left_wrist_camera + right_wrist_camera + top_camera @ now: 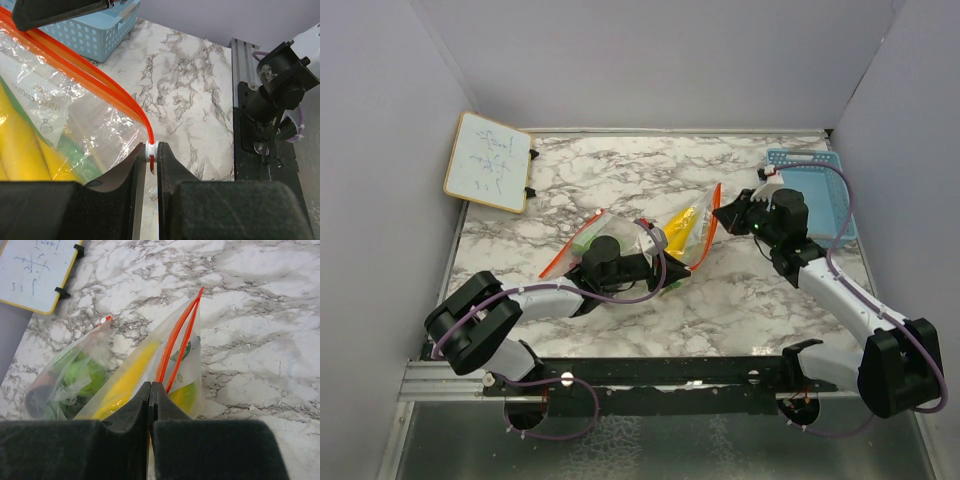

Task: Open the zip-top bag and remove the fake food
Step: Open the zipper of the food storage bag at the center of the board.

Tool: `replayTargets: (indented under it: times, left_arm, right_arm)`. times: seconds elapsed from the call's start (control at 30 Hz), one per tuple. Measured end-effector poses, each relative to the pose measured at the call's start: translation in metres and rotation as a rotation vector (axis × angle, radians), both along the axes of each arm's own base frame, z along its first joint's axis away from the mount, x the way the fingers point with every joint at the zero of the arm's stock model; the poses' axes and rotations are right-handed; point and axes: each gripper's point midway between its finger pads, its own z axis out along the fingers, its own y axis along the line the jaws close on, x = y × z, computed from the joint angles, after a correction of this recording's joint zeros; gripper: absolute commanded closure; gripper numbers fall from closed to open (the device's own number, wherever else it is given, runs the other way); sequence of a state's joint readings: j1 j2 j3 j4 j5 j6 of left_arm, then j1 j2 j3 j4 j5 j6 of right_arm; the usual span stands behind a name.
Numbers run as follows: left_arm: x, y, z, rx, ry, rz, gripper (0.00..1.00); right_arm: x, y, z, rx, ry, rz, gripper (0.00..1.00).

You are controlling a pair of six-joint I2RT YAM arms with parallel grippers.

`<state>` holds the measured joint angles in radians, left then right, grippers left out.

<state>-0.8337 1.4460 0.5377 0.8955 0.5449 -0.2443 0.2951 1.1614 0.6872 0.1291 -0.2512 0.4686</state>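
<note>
1. Top external view. The zip-top bag (685, 232) lies mid-table on the marble table (620, 170), between the two grippers. The left gripper (662, 250) reaches in at its left side and the right gripper (723, 213) sits at its upper right corner. Yellow fake food (682, 225) shows through the film. The light-blue basket (820, 190) stands behind the right gripper, and a whiteboard (488, 160) leans at the far left corner.

2. Left wrist view. The left gripper (151, 155) is closed on the white slider (152, 149), with both fingers pressed against it. Two orange zip strips (100, 80) run from the slider up to the left and part as they go. A yellow banana bunch (25, 145) and green pieces (75, 150) remain inside the bag (60, 100).

3. Right wrist view. The right gripper (151, 390) is closed, pinching the bag (192, 365) where the orange strips (175, 340) enter its fingers. The banana bunch (130, 375) and a lime-green fruit (184, 392) are inside. To the left, more clear film (95, 350) covers green pieces (80, 375). This is a separate bag.
</note>
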Motion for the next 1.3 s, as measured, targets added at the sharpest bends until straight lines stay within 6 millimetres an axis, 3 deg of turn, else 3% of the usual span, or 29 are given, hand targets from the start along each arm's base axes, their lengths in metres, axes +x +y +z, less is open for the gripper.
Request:
replayTargets:
  times: [0.6,0.97,1.03,1.3]
  left_arm:
    - [0.001,0.000,0.000,0.000,0.000,0.005,1.00]
    - [0.001,0.001,-0.002,0.004,0.004,0.009,1.00]
    - [0.001,0.001,-0.002,0.004,0.003,0.011,1.00]
    - [0.001,0.001,-0.002,0.004,0.003,0.012,1.00]
  right_arm:
    - [-0.002,-0.004,-0.001,-0.007,-0.007,-0.017,0.98]
    - [-0.005,-0.007,-0.015,-0.022,0.018,-0.030,0.98]
    - [-0.005,-0.008,-0.015,-0.023,0.019,-0.030,0.94]
    - [-0.006,-0.011,-0.014,-0.038,0.008,-0.042,0.56]
